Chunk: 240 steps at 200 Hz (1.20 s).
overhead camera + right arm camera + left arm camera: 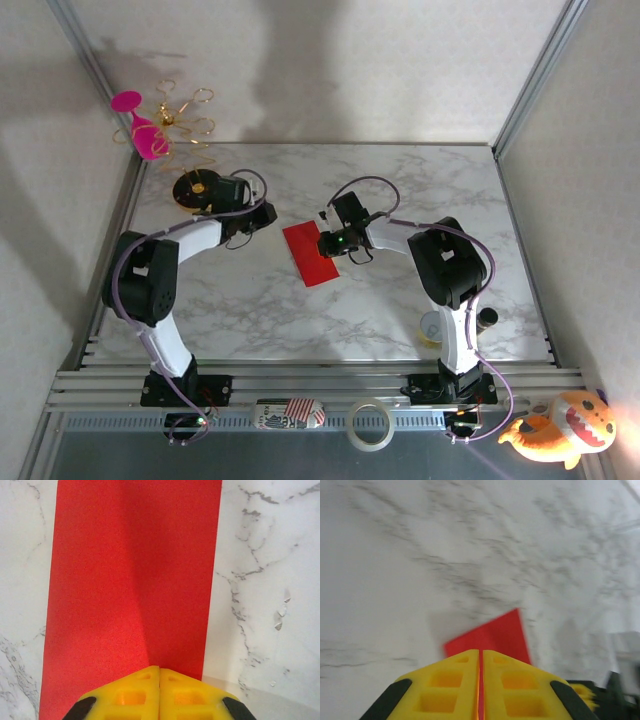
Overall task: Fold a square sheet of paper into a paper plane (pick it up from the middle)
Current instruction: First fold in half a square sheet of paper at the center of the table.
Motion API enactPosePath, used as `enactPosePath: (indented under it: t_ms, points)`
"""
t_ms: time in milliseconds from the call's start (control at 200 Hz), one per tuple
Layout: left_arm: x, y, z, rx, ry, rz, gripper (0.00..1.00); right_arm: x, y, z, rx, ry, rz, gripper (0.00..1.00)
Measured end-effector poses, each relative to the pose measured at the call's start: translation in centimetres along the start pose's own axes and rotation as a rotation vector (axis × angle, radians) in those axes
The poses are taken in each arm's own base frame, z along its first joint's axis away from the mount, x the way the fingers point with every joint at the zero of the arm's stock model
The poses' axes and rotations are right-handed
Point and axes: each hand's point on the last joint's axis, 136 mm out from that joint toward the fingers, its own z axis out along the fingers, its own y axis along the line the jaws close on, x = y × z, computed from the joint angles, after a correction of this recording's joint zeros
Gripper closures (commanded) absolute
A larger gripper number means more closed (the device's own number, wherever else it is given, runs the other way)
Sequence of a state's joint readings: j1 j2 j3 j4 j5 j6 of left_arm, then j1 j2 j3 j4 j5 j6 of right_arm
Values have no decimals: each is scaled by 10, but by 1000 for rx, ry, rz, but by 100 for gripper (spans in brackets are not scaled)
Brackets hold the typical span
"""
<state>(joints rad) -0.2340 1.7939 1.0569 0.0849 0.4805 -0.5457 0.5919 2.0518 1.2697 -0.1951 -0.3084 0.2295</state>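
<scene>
red paper sheet (312, 255) (130, 580) (492, 635): folded oblong on marble surface (400, 190)
right gripper (159, 669) (335, 243): jaws closed, pinching the sheet's ridge
left gripper (481, 651) (268, 215): jaws closed, empty, just beside the sheet

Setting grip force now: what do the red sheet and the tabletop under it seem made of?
Red rectangular sheet: looks like thin matte paper; lies flat, with a soft ridge down it. White grey-veined tabletop: smooth marble pattern with slight sheen; stone or laminate, cannot tell.

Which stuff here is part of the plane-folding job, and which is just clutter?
Job: square sheet of paper, right gripper, left gripper.
Clutter: pink wine glass, gold wire stand, tape roll, plush toy.
</scene>
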Motion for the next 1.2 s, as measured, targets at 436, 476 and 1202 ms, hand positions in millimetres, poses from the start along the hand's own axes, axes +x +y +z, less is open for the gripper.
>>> enactPosePath:
  t_ms: [436, 476, 1202]
  points:
    - [61, 5, 45, 13, 150, -84, 93, -6, -1, -4, 19, 33, -115, 92]
    - [63, 7, 47, 8, 156, -87, 94, -7, -2, -5, 24, 36, -120, 91]
    - [70, 16, 51, -21, 182, -101, 94, -12, 75, -31, -166, -30, 137, 92]
